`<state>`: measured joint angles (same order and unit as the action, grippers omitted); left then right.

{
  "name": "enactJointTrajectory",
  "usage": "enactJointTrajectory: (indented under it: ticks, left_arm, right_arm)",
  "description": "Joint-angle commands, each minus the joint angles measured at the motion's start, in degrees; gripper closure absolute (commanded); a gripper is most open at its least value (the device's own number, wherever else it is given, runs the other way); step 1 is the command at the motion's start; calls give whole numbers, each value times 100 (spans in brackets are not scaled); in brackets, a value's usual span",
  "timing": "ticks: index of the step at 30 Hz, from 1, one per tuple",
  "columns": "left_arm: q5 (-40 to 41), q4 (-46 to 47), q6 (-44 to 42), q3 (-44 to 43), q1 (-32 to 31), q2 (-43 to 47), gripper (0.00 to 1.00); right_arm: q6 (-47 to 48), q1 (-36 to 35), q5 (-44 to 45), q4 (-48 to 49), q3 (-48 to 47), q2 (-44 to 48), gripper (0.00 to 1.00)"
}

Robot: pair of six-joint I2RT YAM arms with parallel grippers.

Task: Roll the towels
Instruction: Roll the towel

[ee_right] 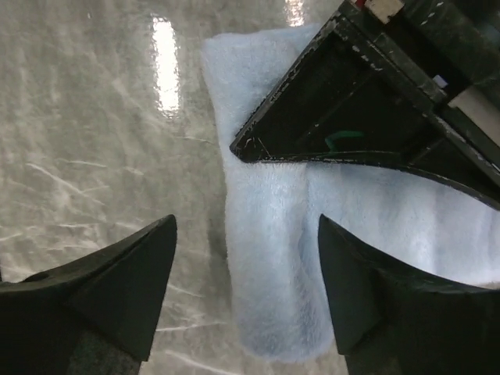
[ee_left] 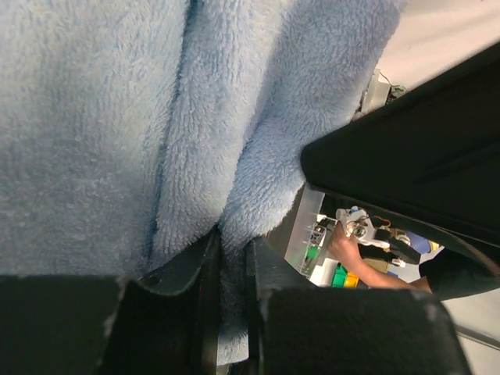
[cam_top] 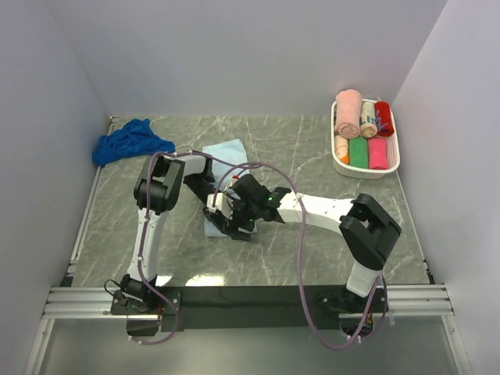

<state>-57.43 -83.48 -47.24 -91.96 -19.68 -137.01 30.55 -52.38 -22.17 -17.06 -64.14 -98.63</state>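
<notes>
The pale sky blue towel (cam_top: 227,151) lies in the middle of the table, its near end rolled into a tube (ee_right: 269,258). My left gripper (cam_top: 214,206) is shut on a fold of this towel (ee_left: 94,117), and the cloth is pinched between its jaws (ee_left: 232,246). My right gripper (cam_top: 237,220) is open, with its fingertips on either side of the rolled end, just above it (ee_right: 247,223). The left gripper's black finger (ee_right: 351,117) lies across the towel ahead of it. The deep royal blue towel (cam_top: 130,141) lies crumpled at the far left corner.
A white basket (cam_top: 341,158) at the far right holds several rolled towels in pink, green, red and beige. White walls close in the table on three sides. The two arms cross close together over the table's middle.
</notes>
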Motion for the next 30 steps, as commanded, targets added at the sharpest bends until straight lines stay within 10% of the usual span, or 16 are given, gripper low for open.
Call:
enactJointTrajectory:
  ticks: [1,3,10,30]
  left_arm:
    - [557,570,-250,-76,52,-247,93]
    - [557,587,-259,-59,87,-239,92]
    - [408,745,-268,125,219,-46,86]
    - [-340,2475,522,1645,2838,3484,53]
  right_arm:
    - [258,0,-24,326,-91,-174,23]
    - [346,0,46,344,-11,-375,27]
    - [584,17,214,-25,-186,-798,100]
    - [145,948,-2888,-3522,-2549,-2484,100]
